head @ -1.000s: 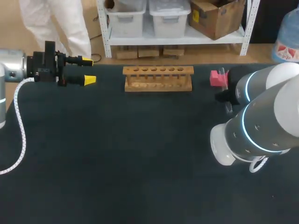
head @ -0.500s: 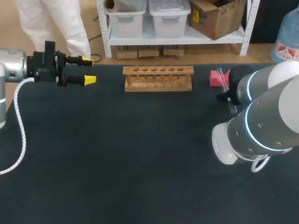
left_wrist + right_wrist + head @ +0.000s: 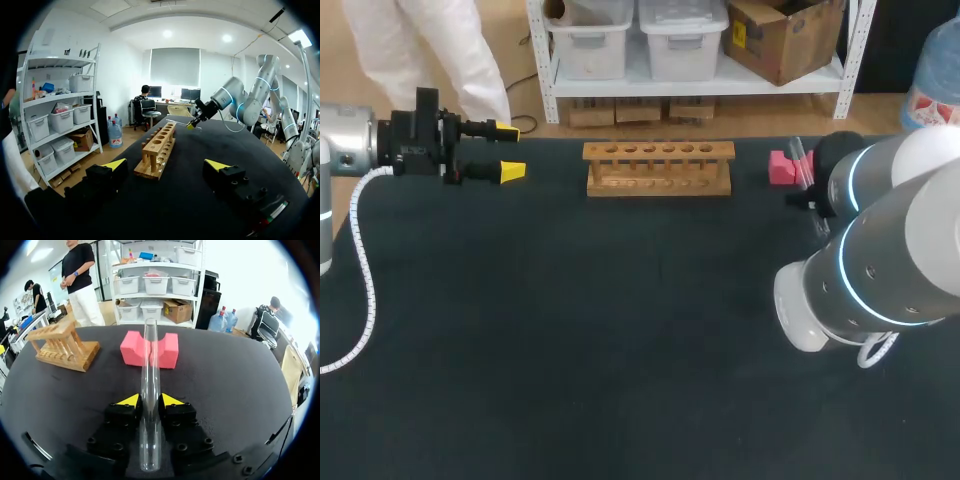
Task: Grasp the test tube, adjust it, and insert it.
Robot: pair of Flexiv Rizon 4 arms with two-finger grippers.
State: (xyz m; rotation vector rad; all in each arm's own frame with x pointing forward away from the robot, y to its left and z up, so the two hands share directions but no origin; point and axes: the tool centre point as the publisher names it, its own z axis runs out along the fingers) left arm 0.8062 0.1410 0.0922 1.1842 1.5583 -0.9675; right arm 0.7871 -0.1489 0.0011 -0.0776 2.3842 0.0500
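Test tube (image 3: 150,355) was pinched lengthwise in right gripper (image 3: 150,401), pointing at pink block (image 3: 131,347). Left gripper (image 3: 508,150) was spread, parked left of rack. Best bet: lift tube away from block, carry it to rack.

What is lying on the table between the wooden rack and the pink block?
Nothing. In the head view only bare table shows between the wooden rack and the pink block; the right wrist view shows the same.

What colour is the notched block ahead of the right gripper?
Pink; the notched foam block shows best in the right wrist view.
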